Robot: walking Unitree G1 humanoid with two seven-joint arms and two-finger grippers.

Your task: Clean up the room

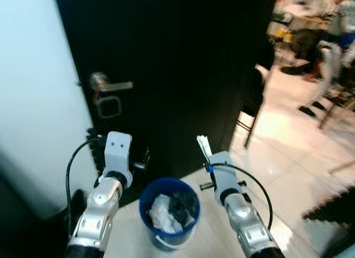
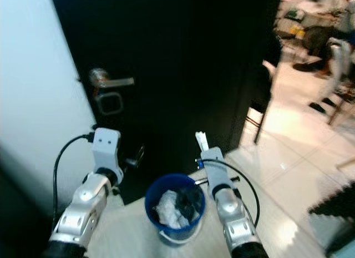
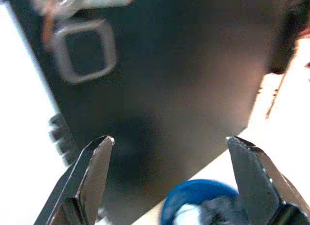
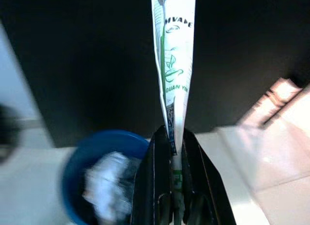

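Holding a flat white packet [image 4: 173, 65] pinched between closed fingers, our right gripper [image 1: 205, 152] sits just above and to the right of the blue bin [image 1: 169, 212], which stands on the floor between our two arms. The packet sticks straight up from the fingertips, its printed green lettering clear in the right wrist view. Our left gripper [image 3: 169, 157] holds nothing; its fingers are spread wide, poised left of the bin and facing the black door [image 1: 166, 69].

The bin already holds crumpled white paper and something dark, so we judge part of the tidying done. What is left, as far as we can see, is to bring this packet over the rim and let go; whether more litter lies elsewhere we cannot tell.

Room to move is tight ahead: the door, with its handle [image 1: 110, 84] and square lock plate [image 1: 108, 106], stands close in front of both grippers, and a pale wall [image 1: 33, 102] closes our left side. To the right the tiled floor [image 1: 288, 147] opens out past the door's edge, where a chair [image 1: 252, 111] stands near. The short swing from the packet to the bin's mouth looks unobstructed.
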